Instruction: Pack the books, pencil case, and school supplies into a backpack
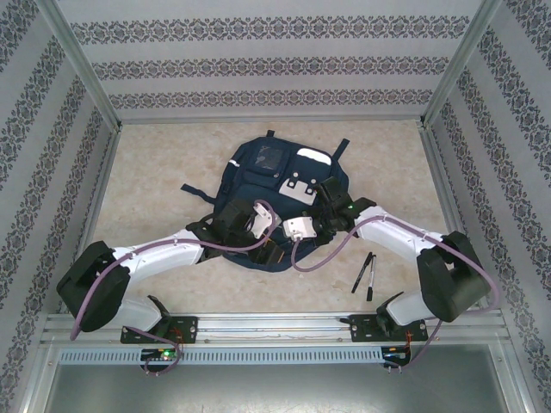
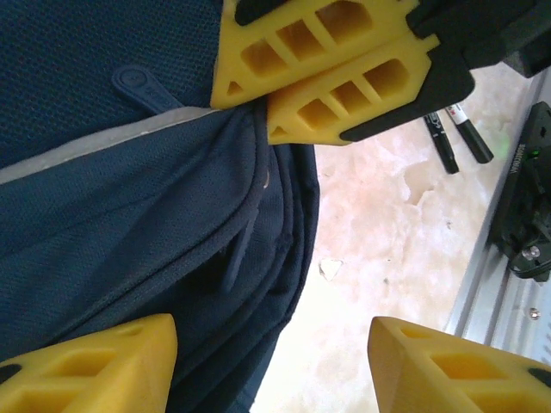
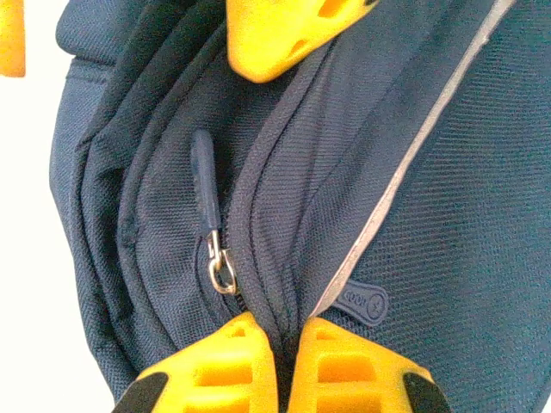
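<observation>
- Lying flat mid-tabletop (image 1: 155, 172), the navy backpack (image 1: 275, 185) shows white patches, a pale stripe and a metal-ringed zip pull (image 3: 222, 274).
- Two black pens (image 1: 366, 275) lie on the tabletop just right of its near edge.
- The right arm (image 1: 405, 234) reaches in over that edge, jaws pinched together on a fold of backpack fabric beside the zip.
- The left arm (image 1: 164, 254) reaches in opposite, jaws apart, straddling the backpack's edge and gripping nothing.
</observation>
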